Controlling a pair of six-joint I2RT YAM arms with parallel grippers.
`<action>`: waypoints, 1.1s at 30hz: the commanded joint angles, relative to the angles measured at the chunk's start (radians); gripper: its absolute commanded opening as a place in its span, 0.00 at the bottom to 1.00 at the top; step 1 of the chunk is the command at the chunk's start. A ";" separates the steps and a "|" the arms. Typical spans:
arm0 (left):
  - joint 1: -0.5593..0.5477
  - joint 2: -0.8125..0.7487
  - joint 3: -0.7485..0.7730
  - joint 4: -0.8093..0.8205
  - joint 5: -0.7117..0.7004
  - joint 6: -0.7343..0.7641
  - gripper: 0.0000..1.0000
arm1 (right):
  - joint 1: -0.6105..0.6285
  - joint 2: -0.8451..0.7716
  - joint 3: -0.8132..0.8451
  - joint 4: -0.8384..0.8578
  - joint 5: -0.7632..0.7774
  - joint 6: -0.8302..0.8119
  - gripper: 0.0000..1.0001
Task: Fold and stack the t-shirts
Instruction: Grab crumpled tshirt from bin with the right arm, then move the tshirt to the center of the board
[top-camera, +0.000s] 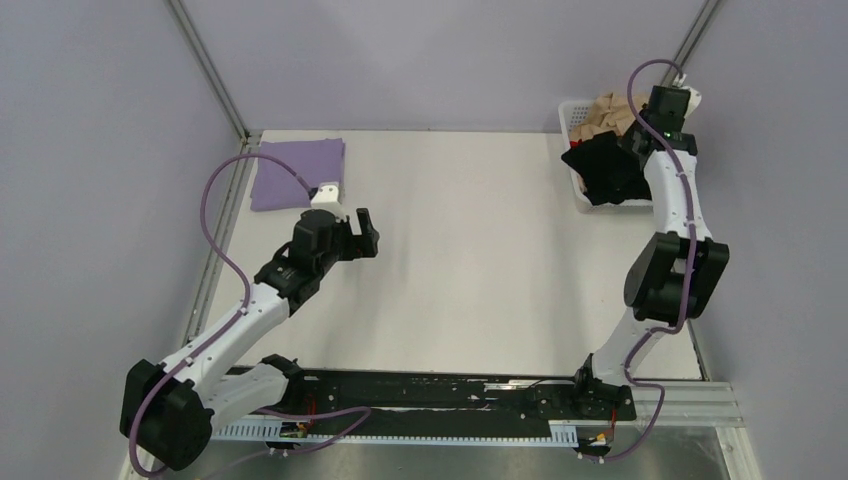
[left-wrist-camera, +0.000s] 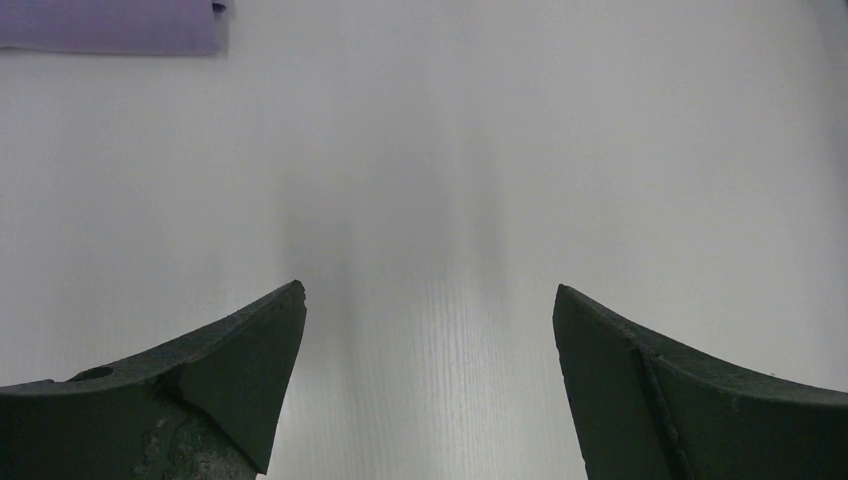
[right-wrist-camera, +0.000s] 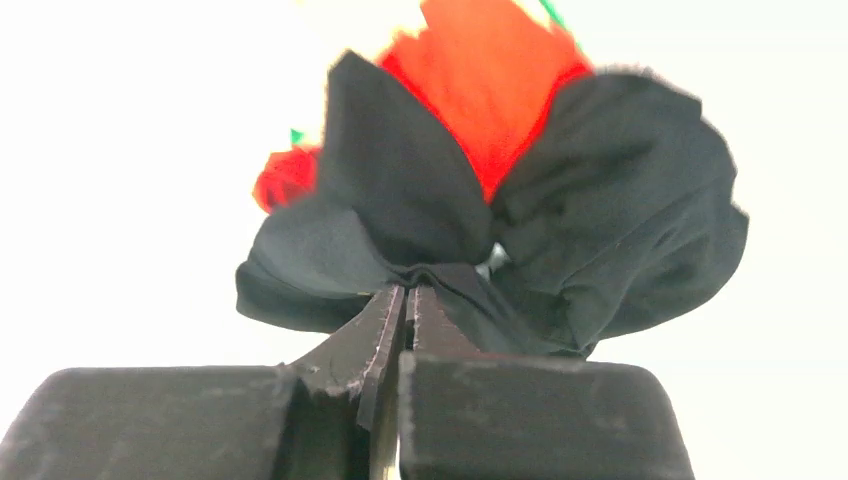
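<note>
A folded lavender t-shirt (top-camera: 298, 172) lies at the table's far left; its edge shows in the left wrist view (left-wrist-camera: 110, 25). My left gripper (top-camera: 366, 238) is open and empty over the bare table to the right of it, with its fingertips (left-wrist-camera: 270, 340) wide apart. My right gripper (top-camera: 628, 145) is shut on the black t-shirt (top-camera: 606, 172) and holds it bunched above the white basket (top-camera: 573, 112). In the right wrist view the black t-shirt (right-wrist-camera: 600, 220) hangs from the closed jaws, with the red t-shirt (right-wrist-camera: 490, 70) behind it. A tan t-shirt (top-camera: 605, 116) lies in the basket.
The white basket stands at the table's far right corner. Metal frame posts (top-camera: 208, 68) rise at the back left and back right. A black cable rail (top-camera: 440, 390) runs along the near edge between the arm bases.
</note>
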 joint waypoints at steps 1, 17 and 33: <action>0.002 -0.043 0.010 0.018 -0.026 0.002 1.00 | -0.003 -0.238 -0.020 0.245 -0.044 -0.040 0.00; 0.002 -0.116 -0.016 0.018 -0.017 -0.015 1.00 | 0.029 -0.513 0.082 0.556 -0.647 0.117 0.00; 0.002 -0.220 -0.007 -0.081 -0.153 -0.085 1.00 | 0.519 -0.421 0.289 0.468 -0.781 0.066 0.00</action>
